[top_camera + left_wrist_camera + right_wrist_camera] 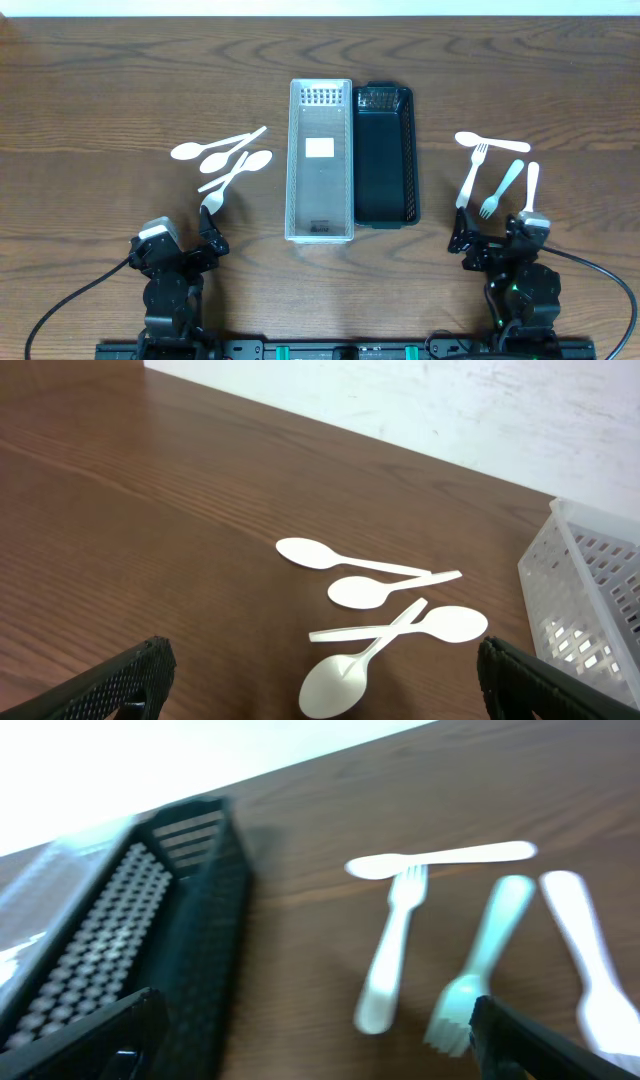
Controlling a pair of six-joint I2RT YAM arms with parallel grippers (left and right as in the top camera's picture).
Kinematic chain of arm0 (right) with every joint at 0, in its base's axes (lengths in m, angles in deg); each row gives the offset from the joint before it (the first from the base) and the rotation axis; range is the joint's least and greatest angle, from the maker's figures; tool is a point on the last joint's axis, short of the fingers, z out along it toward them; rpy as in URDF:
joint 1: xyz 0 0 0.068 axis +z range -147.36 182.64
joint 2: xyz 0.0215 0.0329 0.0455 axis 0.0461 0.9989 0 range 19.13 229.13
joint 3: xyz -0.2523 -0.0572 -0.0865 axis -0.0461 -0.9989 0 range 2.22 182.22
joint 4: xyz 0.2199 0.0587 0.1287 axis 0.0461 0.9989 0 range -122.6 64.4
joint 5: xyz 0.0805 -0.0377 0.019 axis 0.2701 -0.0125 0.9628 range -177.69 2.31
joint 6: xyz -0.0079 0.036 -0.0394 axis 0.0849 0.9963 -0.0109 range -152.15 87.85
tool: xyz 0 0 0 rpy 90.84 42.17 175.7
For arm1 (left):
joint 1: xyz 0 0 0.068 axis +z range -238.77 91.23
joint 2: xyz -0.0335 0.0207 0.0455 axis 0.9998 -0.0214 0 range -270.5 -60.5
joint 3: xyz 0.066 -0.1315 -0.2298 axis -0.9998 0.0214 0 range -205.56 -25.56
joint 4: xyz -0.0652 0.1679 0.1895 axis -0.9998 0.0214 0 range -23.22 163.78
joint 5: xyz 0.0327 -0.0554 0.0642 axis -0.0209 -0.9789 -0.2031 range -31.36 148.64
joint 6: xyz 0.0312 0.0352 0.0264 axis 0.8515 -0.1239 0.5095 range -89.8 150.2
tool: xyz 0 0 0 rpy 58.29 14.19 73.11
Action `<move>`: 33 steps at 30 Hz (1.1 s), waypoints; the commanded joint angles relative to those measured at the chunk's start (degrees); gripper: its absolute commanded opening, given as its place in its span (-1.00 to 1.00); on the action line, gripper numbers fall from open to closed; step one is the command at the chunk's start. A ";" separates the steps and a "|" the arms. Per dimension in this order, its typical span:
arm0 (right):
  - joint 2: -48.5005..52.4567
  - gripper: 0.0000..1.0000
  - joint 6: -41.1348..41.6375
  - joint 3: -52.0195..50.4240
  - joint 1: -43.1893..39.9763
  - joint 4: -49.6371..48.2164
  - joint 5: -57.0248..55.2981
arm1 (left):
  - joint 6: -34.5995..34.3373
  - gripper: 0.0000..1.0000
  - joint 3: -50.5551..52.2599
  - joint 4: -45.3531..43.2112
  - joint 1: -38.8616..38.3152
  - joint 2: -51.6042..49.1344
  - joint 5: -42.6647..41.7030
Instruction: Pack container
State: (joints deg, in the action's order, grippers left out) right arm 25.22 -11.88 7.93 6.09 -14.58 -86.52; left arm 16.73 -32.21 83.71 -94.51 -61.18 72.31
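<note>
Not started: clear bin [320, 225] holds no cutlery. Spoons [225, 160] left of it; black bin [385, 160], forks [472, 180] right. Left gripper [322, 675] and right gripper [315, 1030] wide open, empty.

Open desk [100, 80] lies ahead of the left end effector [183, 245] up to the spoons [225, 160]; the clear tray [320, 200] walls its right. Forks [471, 178] crowd the space ahead of the right end effector [495, 240], and the black tray [412, 160] blocks its left.

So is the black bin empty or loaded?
Empty. In the overhead view the black bin shows only bare floor; the spoons and forks lie on the table outside it.
</note>
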 commanded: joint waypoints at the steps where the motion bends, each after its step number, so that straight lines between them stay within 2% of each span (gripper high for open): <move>1: -0.57 0.99 -0.26 -0.15 0.11 -0.50 9.07 | -0.74 0.96 1.31 0.31 -0.20 0.46 -2.12; 4: -0.57 0.98 -4.17 0.26 0.11 -0.46 13.62 | -1.29 0.96 1.29 -0.11 -0.20 0.46 -4.68; 8: -0.17 0.99 -4.72 3.15 0.11 0.11 13.90 | -2.01 0.96 -0.02 -0.61 -0.17 0.42 -10.21; 13: 5.51 0.98 -8.57 12.96 0.11 4.20 13.62 | -1.97 0.96 -7.45 1.01 -0.17 -3.15 -11.78; 19: 21.94 0.98 -11.56 28.87 0.11 11.50 9.09 | -1.36 0.96 -24.79 8.55 -0.17 -17.46 -11.74; 23: 35.10 0.99 -12.72 40.19 -0.61 18.29 1.60 | -1.05 0.96 -37.51 14.03 -0.17 -28.76 -11.74; 25: 42.60 0.99 -13.73 46.42 -1.51 21.64 -0.17 | 1.60 0.96 -43.80 16.92 -0.17 -34.56 -11.74; 29: 58.40 0.99 -15.87 59.21 -4.98 30.97 -1.75 | 5.68 0.96 -54.14 23.98 -0.17 -44.83 -11.65; 33: 70.86 0.98 -16.31 67.91 -9.88 37.48 -2.25 | 5.99 0.96 -60.11 29.81 -0.07 -52.13 -11.52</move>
State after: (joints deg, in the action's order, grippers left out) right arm 89.87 -26.33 71.12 -0.65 20.46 -86.37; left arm 20.25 -88.67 111.47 -94.51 -109.14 60.86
